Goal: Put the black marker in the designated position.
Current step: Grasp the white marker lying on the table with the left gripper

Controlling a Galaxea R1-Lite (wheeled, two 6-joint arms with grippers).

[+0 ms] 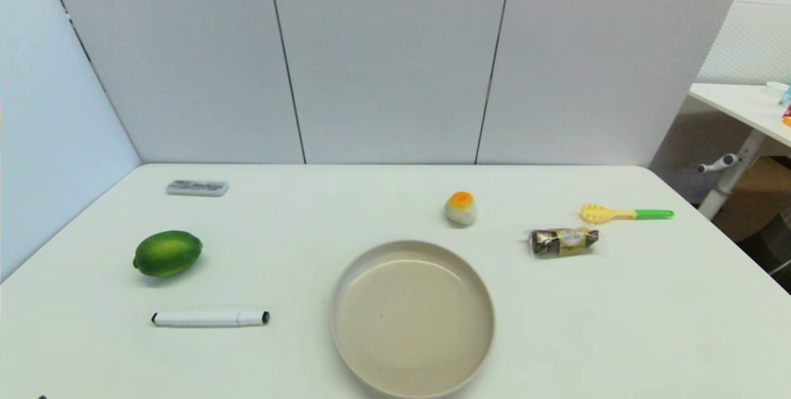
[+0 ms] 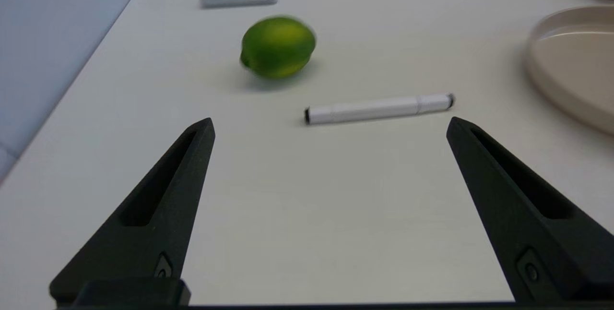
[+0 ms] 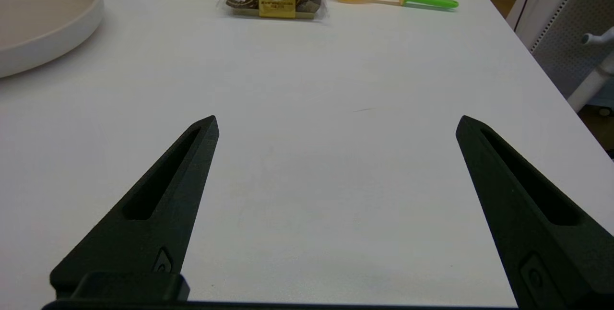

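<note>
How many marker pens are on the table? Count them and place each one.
1. The black marker lies flat near the table's front left, in front of the lime and left of the beige plate. Nothing seems to hide another.

Smooth plastic black marker (image 1: 210, 318) lies on the matt white table (image 1: 618, 325); chocolate pack (image 1: 563, 242) looks glossy.

On the tabletop (image 1: 395, 201), the marker (image 1: 210, 318) lies flat left of the plate (image 1: 346, 349), with the lime (image 1: 167, 253) just behind it. Behind the plate sits the egg toy (image 1: 461, 208); right of that, the chocolate pack (image 1: 563, 242) lies before the fork toy (image 1: 625, 214).
</note>
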